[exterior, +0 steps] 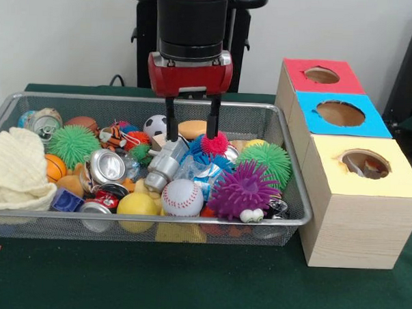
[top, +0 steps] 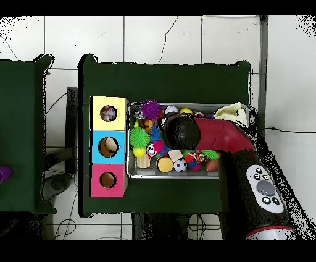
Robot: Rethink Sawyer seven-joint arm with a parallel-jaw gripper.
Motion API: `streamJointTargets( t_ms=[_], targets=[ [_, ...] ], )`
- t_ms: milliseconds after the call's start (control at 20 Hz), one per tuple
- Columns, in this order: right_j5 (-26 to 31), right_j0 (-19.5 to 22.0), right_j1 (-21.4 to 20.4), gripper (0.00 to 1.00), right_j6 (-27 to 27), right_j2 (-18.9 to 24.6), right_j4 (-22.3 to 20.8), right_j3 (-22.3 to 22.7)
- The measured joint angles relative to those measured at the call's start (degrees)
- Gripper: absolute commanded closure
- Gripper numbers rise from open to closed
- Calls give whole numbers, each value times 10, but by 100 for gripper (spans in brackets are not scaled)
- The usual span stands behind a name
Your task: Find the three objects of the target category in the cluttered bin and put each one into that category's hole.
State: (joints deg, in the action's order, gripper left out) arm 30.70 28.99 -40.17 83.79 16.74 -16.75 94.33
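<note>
Front view has the gripper (exterior: 192, 118) hanging over the middle of the cluttered bin (exterior: 294, 199), fingers spread apart and nothing between them, tips just above a pink spiky ball (exterior: 212, 142) and a grey plastic toy (exterior: 166, 163). No printed cloth pieces show anywhere in the heap; only the big cream knitted cloth (exterior: 15, 170) sits at one end, and that's the wrong one. The hole (exterior: 365, 163) in the yellow box top sits beside the bin, nearest the camera of the three, with something patterned already visible down inside.

Trouble from here, I'd say: a descent straight down closes on a ball or a can rather than cloth, since the targets seem to be buried. Round toys could squirt sideways under the fingers and reshuffle the pile, or hop the low rim.

Overhead, the arm (top: 216, 136) blankets the bin's centre, so whatever lies beneath it is hidden. What's inside the yellow hole is too small to identify.
</note>
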Motion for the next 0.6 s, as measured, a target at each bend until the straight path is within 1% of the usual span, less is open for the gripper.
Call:
streamJointTargets(
  t_ms=[300, 600],
  targets=[
    [-7, 7, 22, 0, 0, 4, 0, 0],
    [-34, 19, 47, 0, 0, 18, 0, 0]
  ],
)
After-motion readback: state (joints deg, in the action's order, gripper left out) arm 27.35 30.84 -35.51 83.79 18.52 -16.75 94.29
